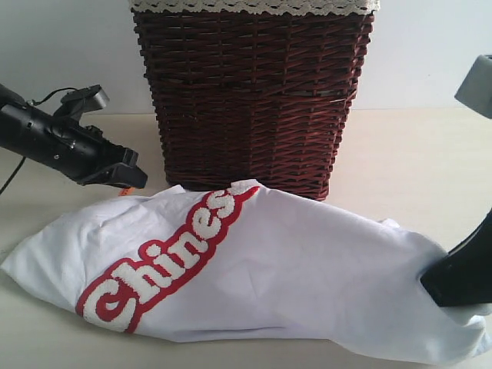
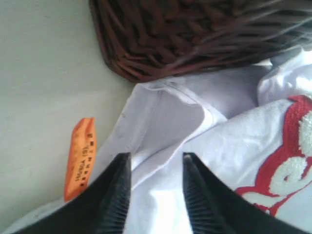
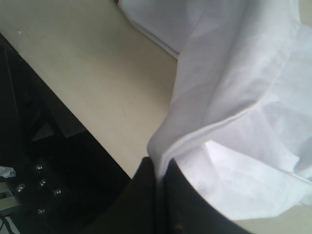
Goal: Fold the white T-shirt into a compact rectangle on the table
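Lettering (image 1: 161,265) on the white T-shirt (image 1: 307,261) ends under a fold; left gripper (image 2: 156,160) spread over the cloth, right gripper (image 3: 159,165) pinching an edge.

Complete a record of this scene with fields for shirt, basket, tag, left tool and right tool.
shirt: white, red-edged lettering, lying wrinkled on the table, not yet a rectangle
basket: dark wicker, lace rim, behind the shirt
tag: orange, beside the shirt's edge
left tool: open, fingers astride the fabric by the tag
right tool: shut on a shirt fold
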Controlling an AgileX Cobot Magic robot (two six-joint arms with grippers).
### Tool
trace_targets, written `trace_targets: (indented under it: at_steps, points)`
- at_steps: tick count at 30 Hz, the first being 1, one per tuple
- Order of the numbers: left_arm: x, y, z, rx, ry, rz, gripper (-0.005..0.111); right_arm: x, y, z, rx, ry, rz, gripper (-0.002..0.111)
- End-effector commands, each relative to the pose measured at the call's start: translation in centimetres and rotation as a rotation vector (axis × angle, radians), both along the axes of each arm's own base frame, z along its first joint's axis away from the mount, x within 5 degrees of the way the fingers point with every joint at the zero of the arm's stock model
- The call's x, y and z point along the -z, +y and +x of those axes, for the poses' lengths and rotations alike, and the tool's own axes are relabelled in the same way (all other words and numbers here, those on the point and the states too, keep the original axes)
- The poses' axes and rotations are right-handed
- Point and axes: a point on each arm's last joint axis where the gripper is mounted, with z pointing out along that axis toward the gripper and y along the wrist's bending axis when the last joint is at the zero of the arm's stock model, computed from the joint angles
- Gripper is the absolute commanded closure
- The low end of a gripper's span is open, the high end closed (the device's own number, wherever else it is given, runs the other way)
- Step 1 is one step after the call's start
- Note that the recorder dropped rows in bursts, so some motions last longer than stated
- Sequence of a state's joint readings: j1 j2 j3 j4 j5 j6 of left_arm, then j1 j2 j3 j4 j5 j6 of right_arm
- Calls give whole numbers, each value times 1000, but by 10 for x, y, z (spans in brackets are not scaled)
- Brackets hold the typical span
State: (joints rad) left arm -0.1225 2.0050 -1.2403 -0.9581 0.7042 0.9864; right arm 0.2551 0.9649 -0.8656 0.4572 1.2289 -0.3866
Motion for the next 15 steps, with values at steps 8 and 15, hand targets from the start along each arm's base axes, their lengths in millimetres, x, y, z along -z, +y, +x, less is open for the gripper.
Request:
trace_targets:
  at_steps: [8,15]
  points:
    - [16,-37,10,109,-40,57,63,1,1,0,-8,-4,11,108]
    - [20,-42,17,116,-49,60,63,1,1,0,-8,-4,11,108]
